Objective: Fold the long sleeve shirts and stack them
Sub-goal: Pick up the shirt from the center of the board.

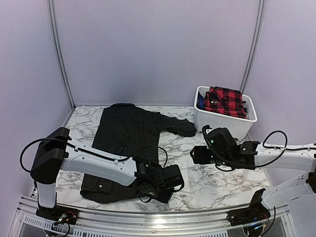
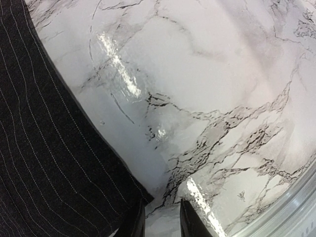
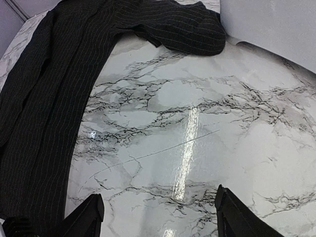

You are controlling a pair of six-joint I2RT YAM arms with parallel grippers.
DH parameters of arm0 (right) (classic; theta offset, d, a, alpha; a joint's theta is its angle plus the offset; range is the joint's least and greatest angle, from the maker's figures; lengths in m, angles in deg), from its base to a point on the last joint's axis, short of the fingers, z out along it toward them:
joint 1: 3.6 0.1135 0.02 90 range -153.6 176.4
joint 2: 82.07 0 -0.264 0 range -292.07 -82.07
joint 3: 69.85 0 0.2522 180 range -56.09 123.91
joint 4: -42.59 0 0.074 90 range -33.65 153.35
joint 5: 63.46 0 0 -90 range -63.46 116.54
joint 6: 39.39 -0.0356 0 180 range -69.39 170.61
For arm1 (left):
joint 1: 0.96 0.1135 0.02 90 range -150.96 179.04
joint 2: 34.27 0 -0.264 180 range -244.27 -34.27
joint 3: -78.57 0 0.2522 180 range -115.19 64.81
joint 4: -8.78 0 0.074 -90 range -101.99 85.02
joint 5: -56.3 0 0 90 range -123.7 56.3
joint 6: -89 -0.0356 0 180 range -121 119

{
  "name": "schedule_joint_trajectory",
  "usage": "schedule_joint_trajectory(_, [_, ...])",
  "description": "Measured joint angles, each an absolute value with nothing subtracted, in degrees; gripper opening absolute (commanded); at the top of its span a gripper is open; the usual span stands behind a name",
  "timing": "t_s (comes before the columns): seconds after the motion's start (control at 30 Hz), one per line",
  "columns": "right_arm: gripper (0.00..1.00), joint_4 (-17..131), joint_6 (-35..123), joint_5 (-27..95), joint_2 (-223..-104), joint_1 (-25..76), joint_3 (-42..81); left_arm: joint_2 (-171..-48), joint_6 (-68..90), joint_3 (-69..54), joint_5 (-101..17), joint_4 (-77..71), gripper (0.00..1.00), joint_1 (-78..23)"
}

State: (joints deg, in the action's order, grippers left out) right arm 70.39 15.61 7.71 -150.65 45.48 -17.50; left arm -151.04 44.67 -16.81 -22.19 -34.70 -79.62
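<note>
A black pinstriped long sleeve shirt lies spread flat on the marble table, with one sleeve reaching right toward the bin. My left gripper sits low at the shirt's near right corner. In the left wrist view its jaws stand a little apart over bare marble, and the hem corner lies against the left finger. My right gripper hovers over bare marble to the right of the shirt, wide open and holding nothing. A red-and-black plaid shirt lies crumpled in the bin.
The white plastic bin stands at the back right, and its wall shows in the right wrist view. A metal rail runs along the table's near edge, close to the left gripper. Pale walls enclose the table.
</note>
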Motion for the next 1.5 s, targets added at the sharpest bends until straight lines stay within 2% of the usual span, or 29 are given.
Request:
schedule_joint_trajectory(0.4, [0.73,70.1,14.9,8.0,-149.1,45.5,-19.7,-148.0,47.1,-16.0,-18.5,-35.0,0.27,-80.8])
schedule_joint_trajectory(0.67, [0.73,69.9,14.8,8.1,-149.1,45.5,-19.7,-152.0,47.5,-18.2,-17.1,-35.8,0.26,-80.8])
schedule_joint_trajectory(0.93, [0.73,69.5,14.8,8.2,-149.1,45.5,-19.7,-154.4,47.2,-20.1,-16.2,-36.3,0.16,-80.8])
schedule_joint_trajectory(1.1, [0.73,68.8,14.6,8.3,-149.2,45.4,-20.1,-154.4,47.3,-19.8,-15.5,-36.5,0.0,-80.8])
schedule_joint_trajectory(1.27, [0.74,68.8,14.6,8.4,-150.0,45.5,-20.3,-153.7,47.2,-18.7,-15.4,-35.8,0.0,-80.8])
schedule_joint_trajectory(1.33, [0.77,68.8,14.8,7.9,-150.7,45.4,-20.3,-151.8,47.3,-16.0,-15.7,-35.2,0.0,-80.9])
schedule_joint_trajectory(1.5, [0.77,69.5,16.7,6.1,-154.4,43.4,-18.0,-144.7,47.4,-7.3,-17.1,-35.8,0.0,-81.5])
